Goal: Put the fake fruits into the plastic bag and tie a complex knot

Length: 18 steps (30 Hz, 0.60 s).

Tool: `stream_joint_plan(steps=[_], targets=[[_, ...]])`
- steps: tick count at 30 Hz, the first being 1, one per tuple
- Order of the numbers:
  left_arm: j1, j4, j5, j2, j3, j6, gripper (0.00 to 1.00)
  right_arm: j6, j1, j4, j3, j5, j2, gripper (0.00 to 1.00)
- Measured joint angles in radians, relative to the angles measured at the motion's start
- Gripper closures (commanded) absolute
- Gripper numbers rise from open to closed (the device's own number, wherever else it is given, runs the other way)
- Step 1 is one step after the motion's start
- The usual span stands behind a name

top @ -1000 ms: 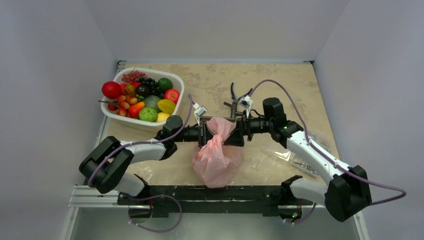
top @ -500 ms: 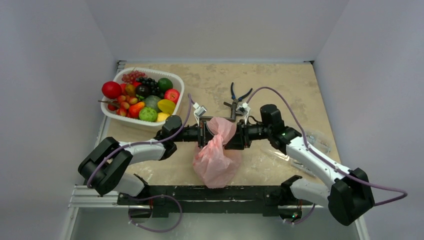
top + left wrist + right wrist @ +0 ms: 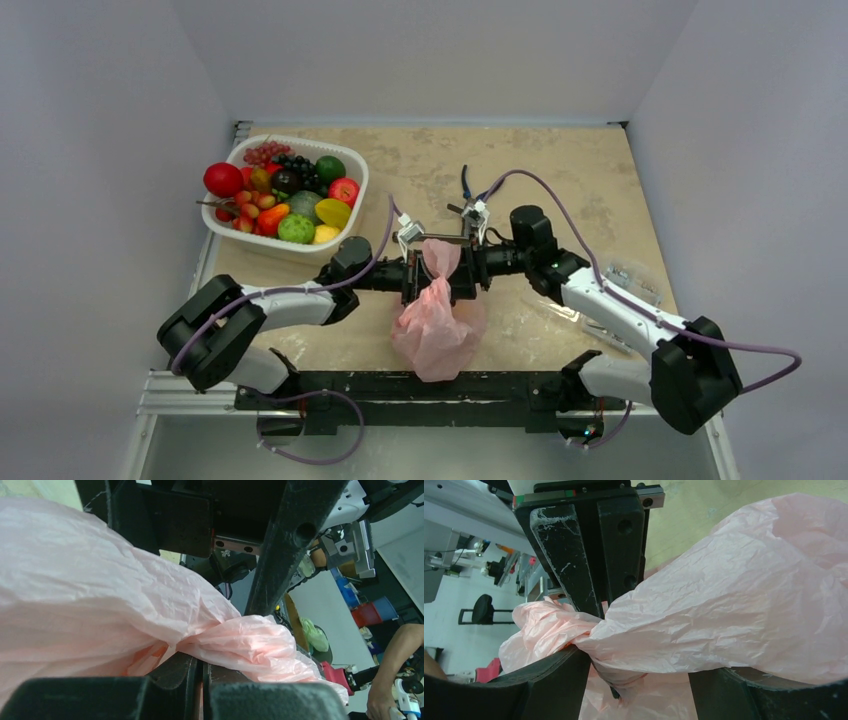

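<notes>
Hands: two, my left hand (image 3: 413,281) and right hand (image 3: 464,274). One pink plastic bag (image 3: 435,325) is held up between them. One white basket (image 3: 262,243) far left holds perhaps fifteen fake fruits (image 3: 285,195), too crowded to count surely. Since a second ago my hands have drawn closer. The left wrist view shows my left hand clamped on film. The right wrist view shows my right hand's fingers (image 3: 549,685) apart, straddling the twisted neck (image 3: 594,630).

The top external camera looks down from high behind the near edge of the table (image 3: 560,170), with the plastic bag (image 3: 436,325) near centre. The 2 wrist cameras sit close against that bag from its left and right, facing each other. All 3 views share its bunched neck.
</notes>
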State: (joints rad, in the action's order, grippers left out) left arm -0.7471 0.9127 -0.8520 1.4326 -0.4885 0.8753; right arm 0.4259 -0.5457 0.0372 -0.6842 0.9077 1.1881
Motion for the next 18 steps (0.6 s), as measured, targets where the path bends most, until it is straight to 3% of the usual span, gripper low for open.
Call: stream_joint_plan(steps=[11, 14, 18], targets=[[-0.008, 0.062, -0.005, 0.064, -0.051, 0.024, 1.0, 0.048, -0.042, 0.066, 0.0, -0.004, 0.0, 0.12], [0.002, 0.064, -0.006, 0.064, -0.051, 0.023, 1.0, -0.01, -0.027, -0.029, -0.016, 0.001, -0.012, 0.03], [0.006, 0.049, -0.005, 0.058, -0.051, 0.016, 1.0, -0.136, 0.018, -0.232, -0.097, 0.008, -0.038, 0.01]])
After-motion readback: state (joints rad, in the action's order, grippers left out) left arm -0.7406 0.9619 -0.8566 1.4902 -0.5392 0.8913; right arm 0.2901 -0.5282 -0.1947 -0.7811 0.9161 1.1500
